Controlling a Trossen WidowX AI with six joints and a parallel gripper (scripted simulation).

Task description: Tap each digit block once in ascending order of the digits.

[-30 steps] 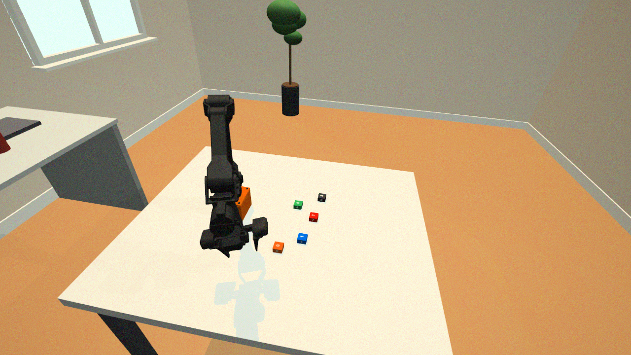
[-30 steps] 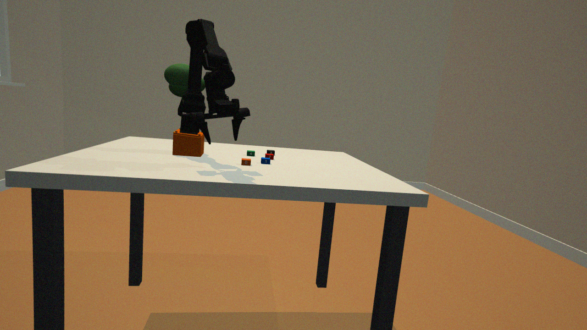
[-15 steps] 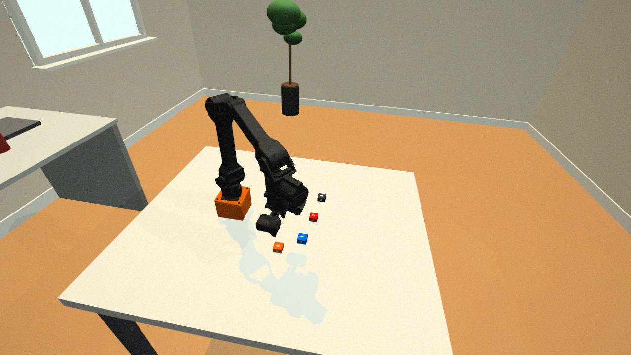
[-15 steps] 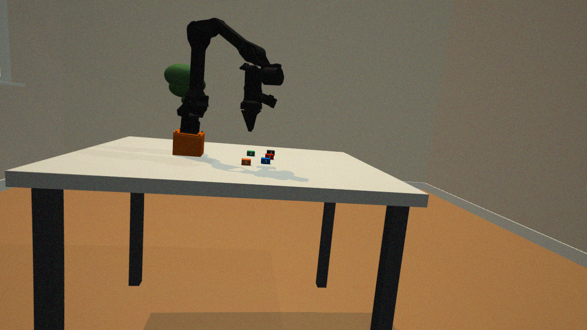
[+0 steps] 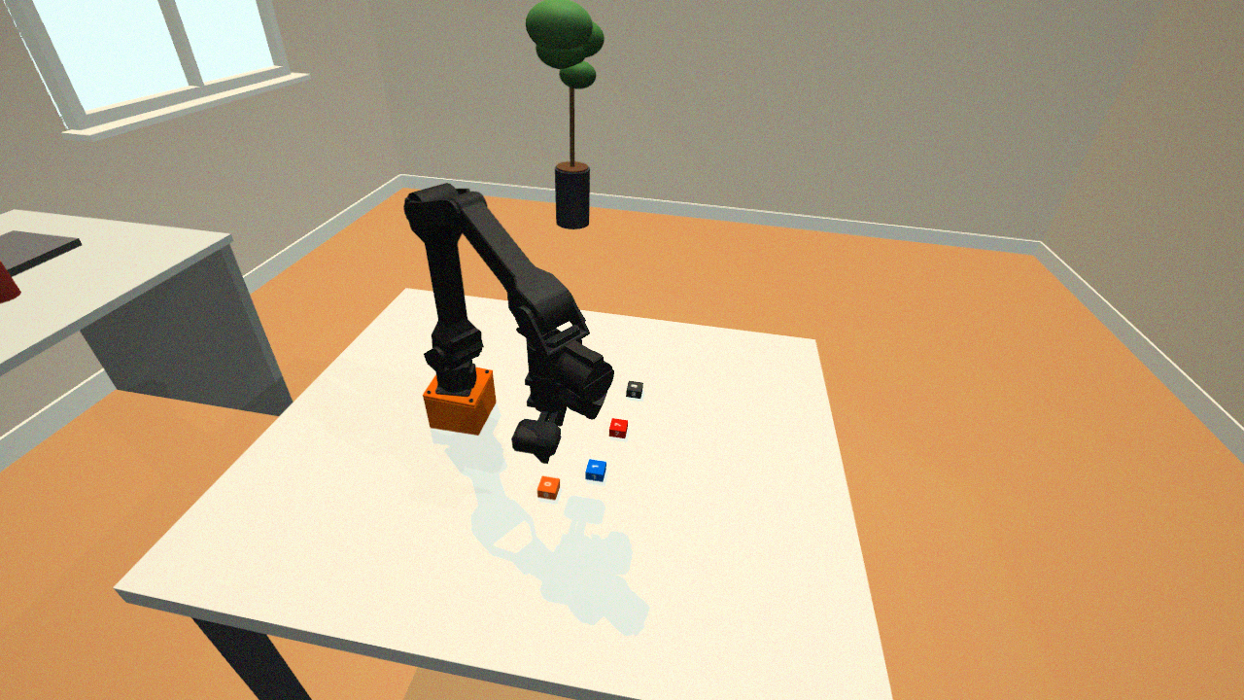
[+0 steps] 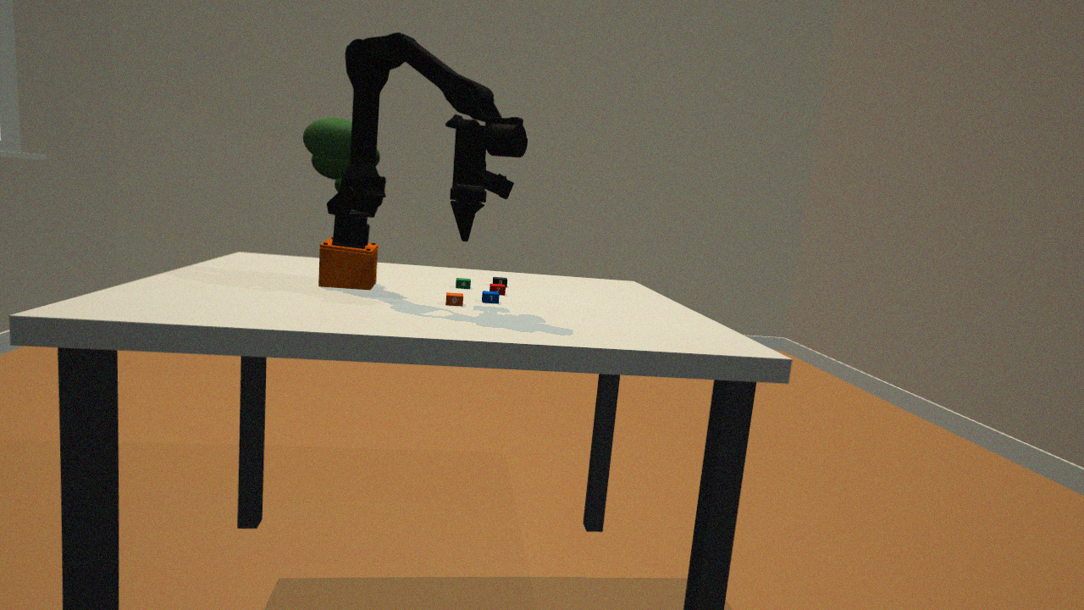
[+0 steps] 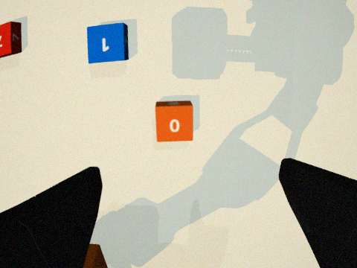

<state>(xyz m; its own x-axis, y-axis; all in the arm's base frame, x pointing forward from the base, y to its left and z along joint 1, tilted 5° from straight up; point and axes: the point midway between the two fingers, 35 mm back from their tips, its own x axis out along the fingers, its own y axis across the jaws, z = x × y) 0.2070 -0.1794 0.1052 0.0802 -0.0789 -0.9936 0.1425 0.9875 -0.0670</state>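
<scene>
The orange block (image 5: 547, 488) (image 6: 454, 299) (image 7: 174, 124) shows 0. The blue block (image 5: 596, 471) (image 6: 490, 297) (image 7: 105, 42) shows 1. The red block (image 5: 618, 428) (image 6: 498, 289) (image 7: 5, 39) shows 2 and is cut by the wrist view's left edge. The green block (image 6: 462, 283) shows 4; the arm hides it in the top view. The black block (image 5: 635, 390) (image 6: 499, 281) is farthest back; its digit is too small to read. My gripper (image 6: 464, 239) (image 7: 195, 174) is open and empty, high above the table, with the orange block ahead of its fingertips in the wrist view.
The blocks stand apart on the white table (image 5: 739, 540) (image 6: 227, 303). The arm's orange base (image 5: 458, 408) (image 6: 347, 267) stands to their left. The arm's shadow falls on the table beside the orange and blue blocks. A desk (image 5: 113, 252) and a potted plant (image 5: 571, 198) are beyond the table.
</scene>
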